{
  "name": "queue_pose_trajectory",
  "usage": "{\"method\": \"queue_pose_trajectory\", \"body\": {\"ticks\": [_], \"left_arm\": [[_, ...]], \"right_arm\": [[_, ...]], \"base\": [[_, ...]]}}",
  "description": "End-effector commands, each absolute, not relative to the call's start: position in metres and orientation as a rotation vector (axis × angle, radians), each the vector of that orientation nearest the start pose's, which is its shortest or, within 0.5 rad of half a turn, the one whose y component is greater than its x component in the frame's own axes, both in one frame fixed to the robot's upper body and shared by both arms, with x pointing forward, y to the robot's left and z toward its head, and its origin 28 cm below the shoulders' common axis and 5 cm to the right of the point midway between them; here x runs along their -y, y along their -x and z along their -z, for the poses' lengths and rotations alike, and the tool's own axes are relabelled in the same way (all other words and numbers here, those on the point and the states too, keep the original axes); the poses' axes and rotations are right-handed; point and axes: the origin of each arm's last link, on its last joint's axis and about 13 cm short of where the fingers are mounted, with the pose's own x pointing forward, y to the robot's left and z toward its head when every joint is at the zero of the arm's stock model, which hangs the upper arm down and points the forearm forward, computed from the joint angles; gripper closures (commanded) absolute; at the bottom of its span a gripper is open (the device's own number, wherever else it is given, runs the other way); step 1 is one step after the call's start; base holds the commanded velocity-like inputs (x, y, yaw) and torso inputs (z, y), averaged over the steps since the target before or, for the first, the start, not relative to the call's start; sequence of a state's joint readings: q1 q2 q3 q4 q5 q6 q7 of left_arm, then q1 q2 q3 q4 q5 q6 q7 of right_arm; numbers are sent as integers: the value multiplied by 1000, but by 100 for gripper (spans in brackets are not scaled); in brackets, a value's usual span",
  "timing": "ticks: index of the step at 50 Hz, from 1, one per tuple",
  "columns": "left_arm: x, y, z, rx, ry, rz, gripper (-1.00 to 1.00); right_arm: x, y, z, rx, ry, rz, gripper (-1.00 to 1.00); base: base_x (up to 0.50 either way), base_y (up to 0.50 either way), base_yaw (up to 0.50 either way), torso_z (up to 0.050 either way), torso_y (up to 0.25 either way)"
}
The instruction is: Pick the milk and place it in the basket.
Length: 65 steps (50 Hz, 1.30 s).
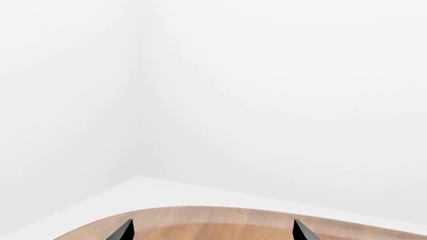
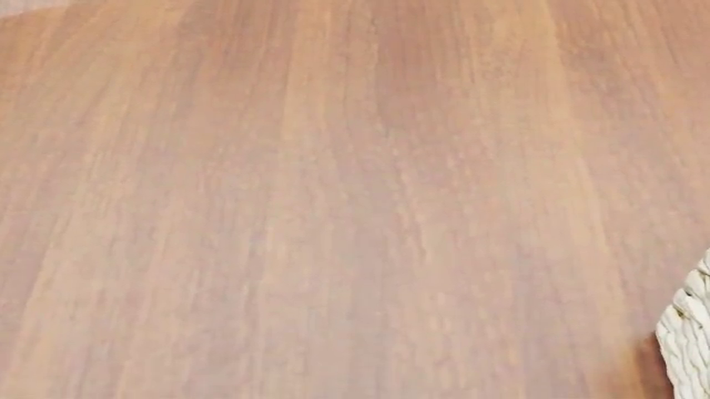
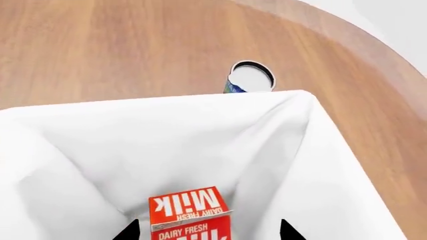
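The small gable-top milk carton (image 3: 190,214), its red top printed with white "Milk" lettering, sits inside the large cream wicker basket (image 2: 690,337), framed by the smooth folds of its white cloth lining (image 3: 200,135). The right gripper (image 3: 208,231) hovers over it, its dark pointed tips spread either side of the carton without touching it. Beyond the rim stands a round white-topped can (image 3: 250,78) on the smooth wood-grain table (image 2: 332,199). The left gripper (image 1: 212,231) also has its tips apart, holding nothing.
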<state>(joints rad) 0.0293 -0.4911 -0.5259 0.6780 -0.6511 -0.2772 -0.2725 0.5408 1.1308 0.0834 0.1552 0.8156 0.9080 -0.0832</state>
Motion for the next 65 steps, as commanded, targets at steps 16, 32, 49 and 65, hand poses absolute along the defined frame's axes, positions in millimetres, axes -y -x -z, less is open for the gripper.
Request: {"method": "queue_pose_trajectory", "body": {"ticks": [16, 32, 49, 65], "left_arm": [[-339, -169, -185, 542, 36, -357, -100], [-338, -169, -185, 542, 36, -355, -100], [-339, -169, -184, 541, 36, -357, -100], [-339, -170, -184, 541, 37, -357, -100]], "right_arm": [[371, -236, -272, -160, 102, 289, -100], [367, -248, -325, 93, 78, 289, -100], [367, -267, -371, 447, 65, 419, -100], [364, -268, -401, 767, -15, 505, -100]], "base": [[0, 0, 0, 0, 0], [0, 0, 0, 0, 0], [0, 0, 0, 0, 0], [0, 0, 0, 0, 0]]}}
